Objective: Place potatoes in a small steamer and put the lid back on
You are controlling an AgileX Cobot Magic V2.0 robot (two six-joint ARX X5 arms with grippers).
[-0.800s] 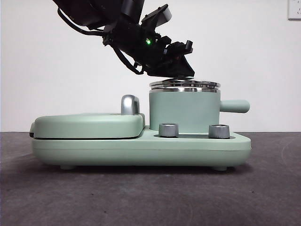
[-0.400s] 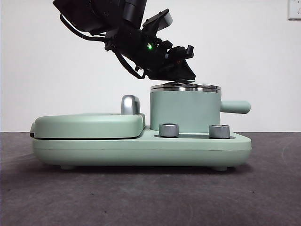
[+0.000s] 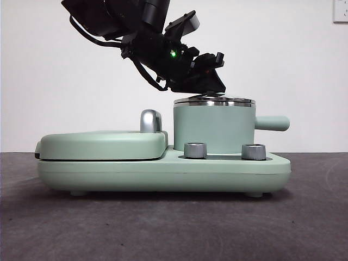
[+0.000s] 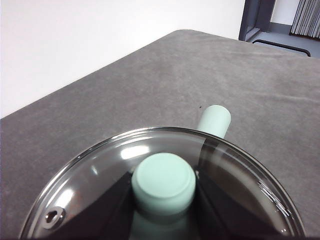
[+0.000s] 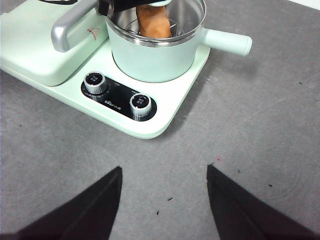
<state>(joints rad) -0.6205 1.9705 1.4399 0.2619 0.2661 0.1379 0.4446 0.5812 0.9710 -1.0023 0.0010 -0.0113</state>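
Note:
The mint-green small steamer (image 3: 213, 128) stands on the right of the appliance base, its stubby handle (image 3: 271, 123) pointing right. The glass lid (image 3: 213, 101) lies flat on the steamer's steel rim. My left gripper (image 3: 209, 90) comes down from the upper left onto it. In the left wrist view the jaws press both sides of the lid's green knob (image 4: 163, 184), shut on it. In the right wrist view the orange-brown potato (image 5: 152, 21) lies inside the steamer (image 5: 152, 57). My right gripper (image 5: 164, 172) is open and empty over the grey table, away from the appliance.
The flat mint-green griddle (image 3: 103, 144) with a steel handle (image 3: 150, 120) takes the left of the base (image 3: 163, 174). Two steel dials (image 3: 195, 150) (image 3: 253, 151) sit in front of the steamer. Grey table (image 3: 174, 228) lies all around.
One second ago the lid hung slightly above the steamer's rim; my left gripper lowered it onto the rim. Nothing has moved in the last half second.

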